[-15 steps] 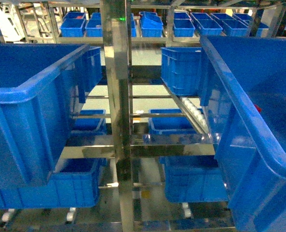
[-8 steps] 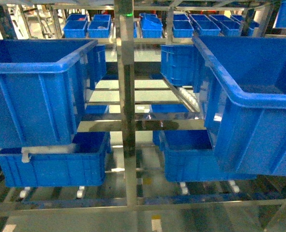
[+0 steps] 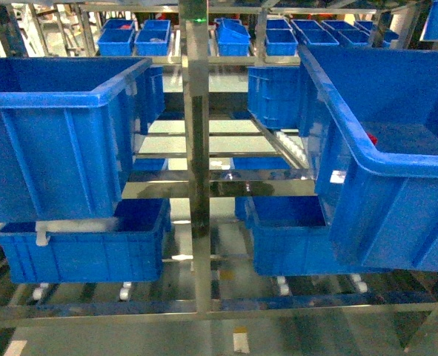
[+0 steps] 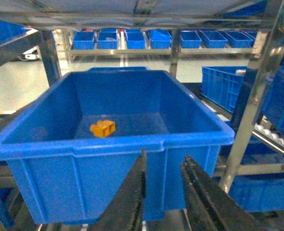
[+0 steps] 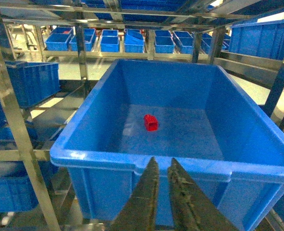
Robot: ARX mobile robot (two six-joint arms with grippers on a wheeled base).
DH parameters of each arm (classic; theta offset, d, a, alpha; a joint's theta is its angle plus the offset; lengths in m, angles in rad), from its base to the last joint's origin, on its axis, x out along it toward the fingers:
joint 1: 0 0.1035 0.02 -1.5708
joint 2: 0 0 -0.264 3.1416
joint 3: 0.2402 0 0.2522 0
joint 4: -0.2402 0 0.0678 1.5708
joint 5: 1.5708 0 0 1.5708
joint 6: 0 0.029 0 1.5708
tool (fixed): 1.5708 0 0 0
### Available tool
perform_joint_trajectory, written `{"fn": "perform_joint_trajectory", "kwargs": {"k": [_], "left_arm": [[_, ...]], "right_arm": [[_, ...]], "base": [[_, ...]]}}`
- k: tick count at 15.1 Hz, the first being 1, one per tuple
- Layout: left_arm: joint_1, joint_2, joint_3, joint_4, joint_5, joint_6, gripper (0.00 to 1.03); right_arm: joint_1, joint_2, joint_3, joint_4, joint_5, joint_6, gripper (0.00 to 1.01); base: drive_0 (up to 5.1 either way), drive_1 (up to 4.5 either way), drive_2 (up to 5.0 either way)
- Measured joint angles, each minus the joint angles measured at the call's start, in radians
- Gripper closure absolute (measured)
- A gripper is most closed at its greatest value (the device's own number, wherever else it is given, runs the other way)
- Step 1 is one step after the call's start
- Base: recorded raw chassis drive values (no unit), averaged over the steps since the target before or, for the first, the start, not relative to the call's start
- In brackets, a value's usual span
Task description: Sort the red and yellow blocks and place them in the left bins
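Note:
The yellow block lies on the floor of a big blue bin in the left wrist view. My left gripper hangs outside that bin's near wall, open, nothing between its fingers. The red block rests mid-floor in another big blue bin in the right wrist view. My right gripper sits just outside its near rim, open by a narrow gap and empty. In the head view the red block shows as a speck in the right bin. The left bin hides its contents, and neither gripper shows there.
A steel post stands between the two bins, with rack bars around them. Smaller blue bins sit on the lower shelf, and more line the far racks. A steel upright stands left of the right bin.
The head view has drawn back from the rack and levelled, so both bins appear smaller and the lower shelf shows. The red speck in the right bin shows again.

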Motion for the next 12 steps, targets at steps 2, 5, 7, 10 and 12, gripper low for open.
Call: {"fn": "perform_joint_trajectory", "kwargs": {"k": [2,5,7,10,12], "left_arm": [[-0.054,-0.081,-0.108,0.032,-0.047,-0.003,1.01],[-0.203,-0.229,-0.256,0.031,-0.196,-0.004,1.01],[-0.212,-0.275,-0.285,0.019,-0.203,-0.005,1.01],[-0.209,-0.346,-0.328,-0.016,-0.205,-0.004,1.01],[-0.209,-0.387,-0.344,-0.039,-0.205,-0.004,1.01]], "right_arm": [[0.005,-0.058,-0.057,-0.003,0.000,0.003,0.99],[0.005,-0.200,-0.144,-0.057,0.000,0.003,0.99],[0.005,-0.244,-0.164,-0.082,0.001,0.003,0.99],[0.005,-0.313,-0.182,-0.128,0.000,0.003,0.99],[0.005,-0.343,-0.212,-0.111,0.000,0.003,0.99]], "base": [[0.0,0.00,0.0],[0.0,0.00,0.0],[0.0,0.00,0.0],[0.0,0.00,0.0],[0.0,0.00,0.0]]}}
